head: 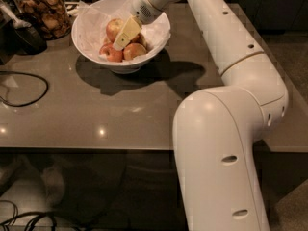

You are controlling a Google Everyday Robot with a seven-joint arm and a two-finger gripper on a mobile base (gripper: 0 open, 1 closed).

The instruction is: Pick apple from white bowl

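Observation:
The white bowl [86,44], lined with crinkled white paper, stands at the back left of the grey table. Several apples lie in it. The largest apple [113,28], red-orange with pale patches, lies at the back of the pile. Smaller apples [134,51] lie in front of it. My gripper [120,42] reaches down into the bowl from the upper right, its yellowish tip against the right side of the large apple and over the smaller ones. The gripper hides part of the apples.
A glass jar of brown snacks [42,11] stands just left of the bowl, with a black object [26,38] in front of it. A black cable [29,93] loops on the table at left. My white arm [226,143] fills the right foreground.

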